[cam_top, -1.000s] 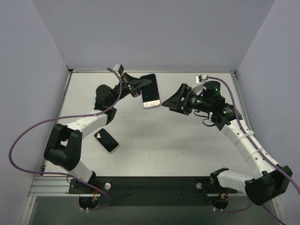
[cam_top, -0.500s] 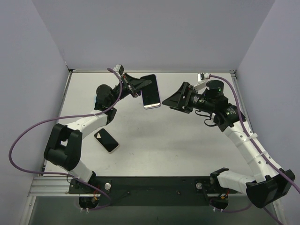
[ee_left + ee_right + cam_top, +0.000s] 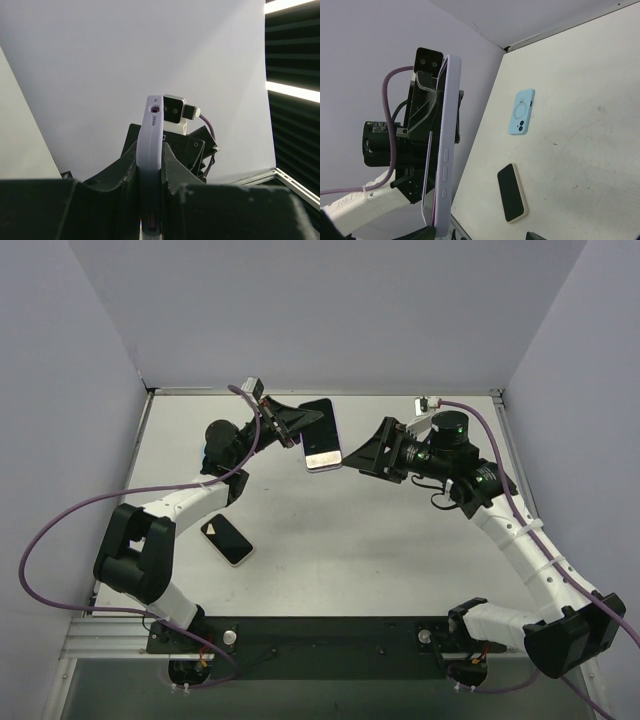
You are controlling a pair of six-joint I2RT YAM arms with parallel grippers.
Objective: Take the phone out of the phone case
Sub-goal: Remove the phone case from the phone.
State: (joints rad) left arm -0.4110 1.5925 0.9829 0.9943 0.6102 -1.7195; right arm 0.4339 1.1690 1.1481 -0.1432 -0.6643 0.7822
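**Cased phone held aloft between two pincers**

The phone [image 3: 320,435], in its lilac case [image 3: 152,165], hangs over the table [image 3: 400,540] at twelve o'clock. The left pincer [image 3: 298,427], at the phone's nine o'clock, pinches it front and back. It is probably stiff, slick glass in a soft, clinging shell, so best peeled at a free corner. The right pincer [image 3: 352,461], spread, sits just beside the phone's lower end at four o'clock.

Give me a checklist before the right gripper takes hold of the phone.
1. Hold: left gripper shut on phone: ok.
2. The case is on the phone: ok.
3. The right gripper is open: ok.
4. Right gripper lined up with the phone's edge: cannot tell.
5. The second phone and blue case lie on the table, apart from both grippers: ok.
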